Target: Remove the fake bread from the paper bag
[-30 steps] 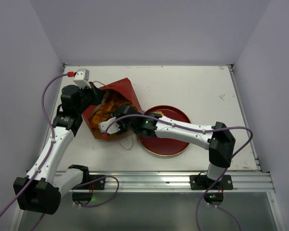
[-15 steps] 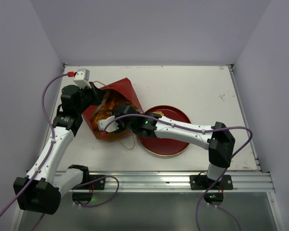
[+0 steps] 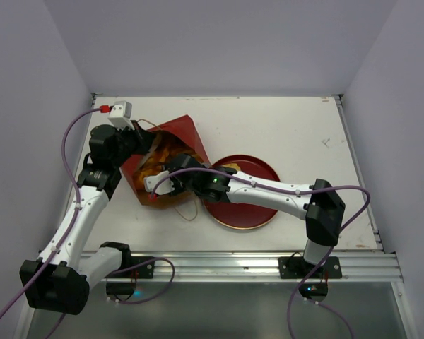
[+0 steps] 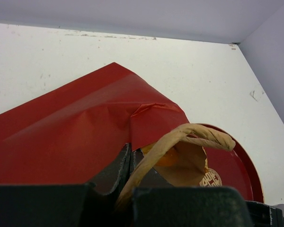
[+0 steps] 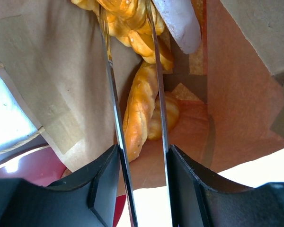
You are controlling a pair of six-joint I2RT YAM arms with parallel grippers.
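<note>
The bag (image 3: 181, 133) stands upright on the worktop (image 3: 290, 127), left of centre, red outside and with its brown mouth open upward; the plate sits just beside it, to the right. The bread (image 3: 158, 152) is inside the bag, showing orange through the mouth in the top view.

The left arm (image 3: 85, 212) reaches to the bag's far left edge; the left jaws are closed tight on the bag's edge by its brown paper handle (image 4: 180, 135), which curls up over them, with the red wall of the bag (image 4: 71, 137) spreading away on the left and the plate's rim (image 4: 250, 166) behind on the right.

The right arm (image 3: 268, 189) crosses over the plate; its two thin fingers (image 5: 114, 113) run deep into the bag's brown inside (image 5: 52, 71); the right jaws stand partly apart, with a twisted orange loaf (image 5: 138, 106) lying between and below them and more bread at their tips; whether they press on it I cannot tell. A pale rounded piece (image 5: 177, 21) lies right of the tips; a smaller golden piece (image 5: 164, 118) rests against the loaf near the bag's bottom.
</note>
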